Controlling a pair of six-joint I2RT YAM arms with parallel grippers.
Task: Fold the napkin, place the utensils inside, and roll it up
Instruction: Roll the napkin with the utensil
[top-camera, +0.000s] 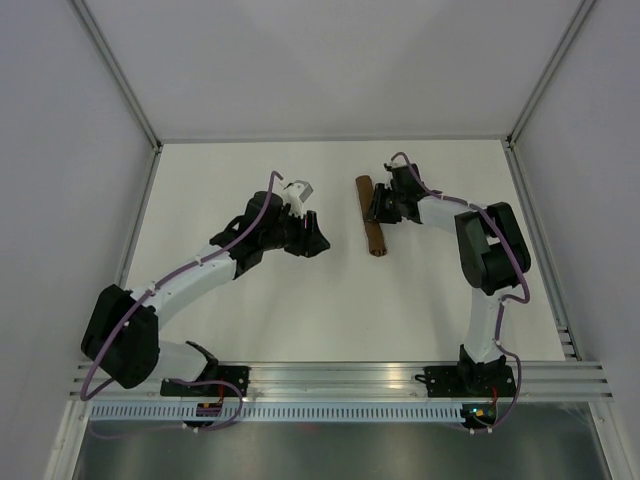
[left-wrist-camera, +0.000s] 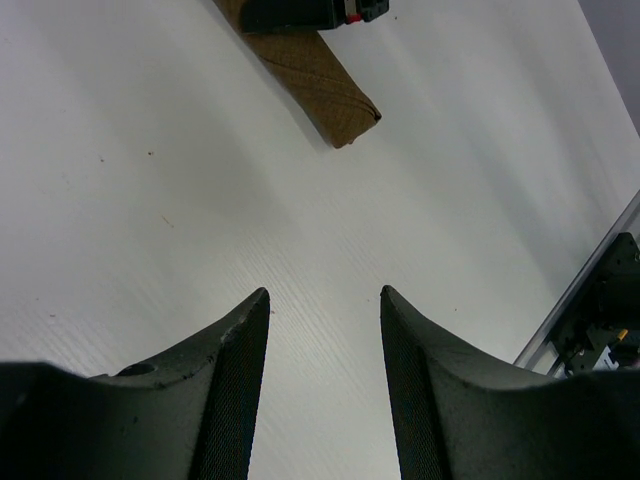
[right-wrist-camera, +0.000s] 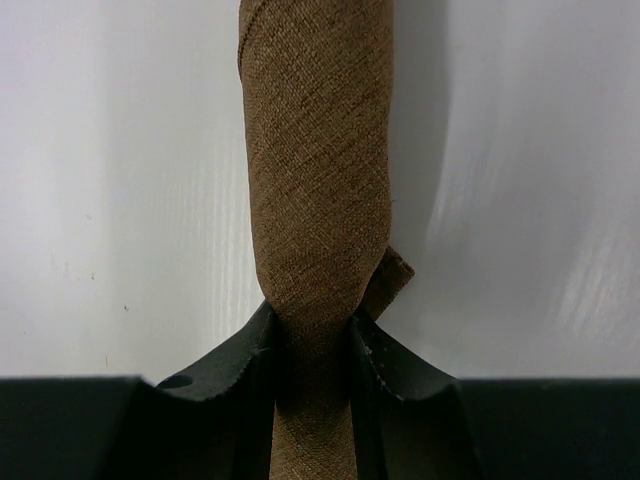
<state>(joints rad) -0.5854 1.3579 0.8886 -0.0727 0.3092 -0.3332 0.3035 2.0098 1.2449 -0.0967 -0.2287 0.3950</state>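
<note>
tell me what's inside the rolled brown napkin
Only layers of the rolled dark brown cloth napkin show, even at its open end. Anything wrapped inside is hidden by the fabric.

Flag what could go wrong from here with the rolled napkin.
1. The right gripper pinches the napkin roll. A loose corner sticks out beside the jaws, so releasing or pulling back may let the roll unwind.
2. The left gripper hangs open over the table, apart from the roll, so nothing steadies the other end if it drags or rolls.
</note>
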